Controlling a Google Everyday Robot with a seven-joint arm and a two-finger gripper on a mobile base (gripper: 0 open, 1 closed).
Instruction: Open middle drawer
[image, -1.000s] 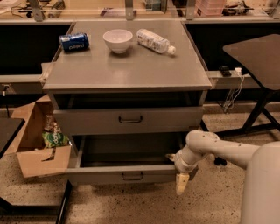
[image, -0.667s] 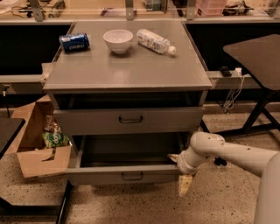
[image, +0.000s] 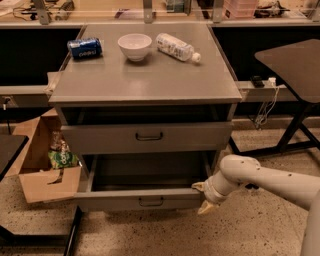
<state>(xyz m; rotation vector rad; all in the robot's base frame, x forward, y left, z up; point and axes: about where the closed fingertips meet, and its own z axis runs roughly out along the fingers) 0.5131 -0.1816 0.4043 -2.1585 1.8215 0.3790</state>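
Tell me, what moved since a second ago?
Not much. The robot's arm slid a little to the right. The gripper stays at the right front corner of the middle drawer, which is pulled out as before. The can, bowl and bottle on the cabinet did not move.

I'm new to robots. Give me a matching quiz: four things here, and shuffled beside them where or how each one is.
1 blue can
2 white bowl
3 middle drawer
4 end effector

A pulled out
B at the open drawer's right front corner
C upright between the can and plastic bottle
D on its side on the cabinet top

Pairs: 1-D, 2-C, 3-A, 4-B
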